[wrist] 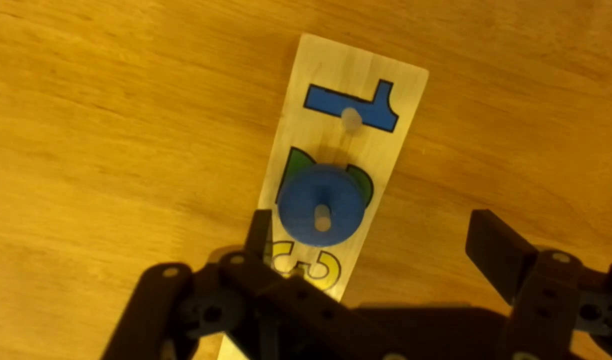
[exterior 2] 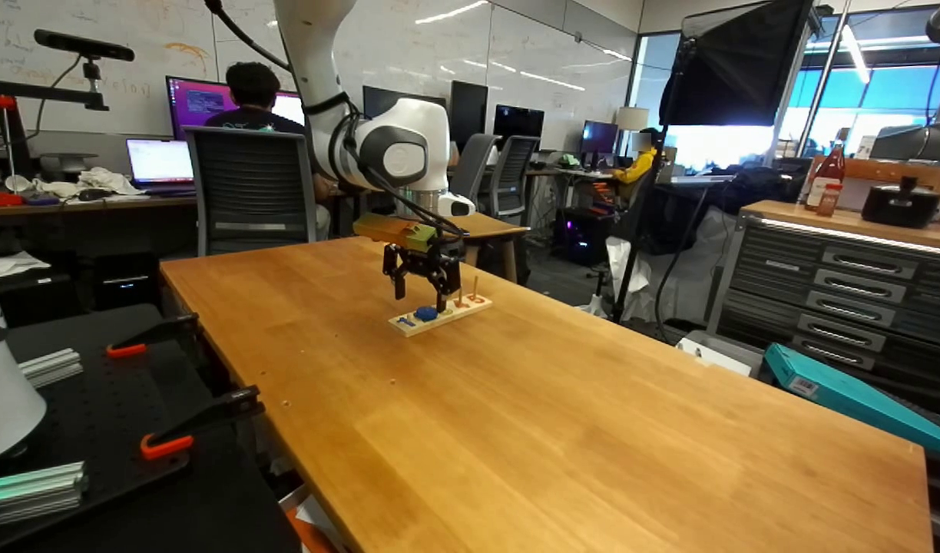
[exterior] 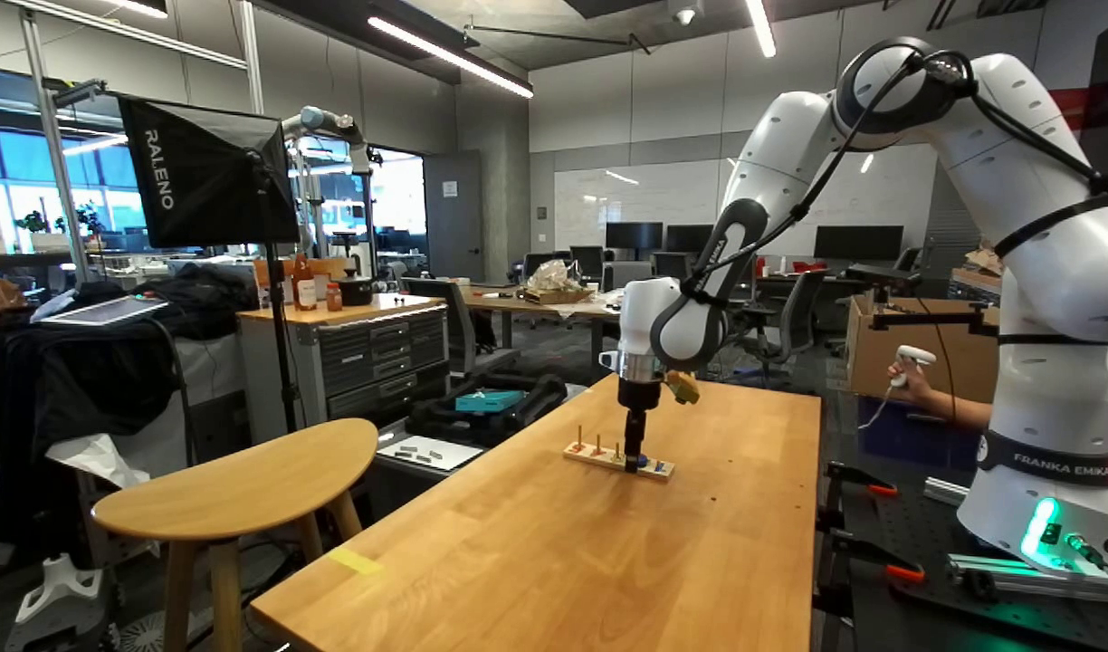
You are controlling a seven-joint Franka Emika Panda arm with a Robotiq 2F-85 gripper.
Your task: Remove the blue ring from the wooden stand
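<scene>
The blue ring (wrist: 306, 195) is a round disc around a peg over the green 2 of the wooden stand (wrist: 336, 55). The ring also shows in both exterior views (exterior: 643, 460) (exterior 2: 425, 314). The stand is a pale board with pegs and painted numbers, lying on the table in both exterior views (exterior: 595, 457) (exterior 2: 410, 330). My gripper (wrist: 371, 215) is open and empty. In the wrist view, one finger is beside the ring over the stand near the yellow 3; the opposite finger is over the table. It hides the stand's far end. The gripper also shows in both exterior views (exterior: 635, 457) (exterior 2: 421, 301).
The stand lies on a long wooden table (exterior: 554, 561) (exterior 2: 562, 415). A bare peg (wrist: 351, 120) rises at the blue 1. Thin taller pegs (exterior: 579, 438) stand at the end of the stand with red numbers. Clamps (exterior 2: 167, 445) hold at the robot-side edge.
</scene>
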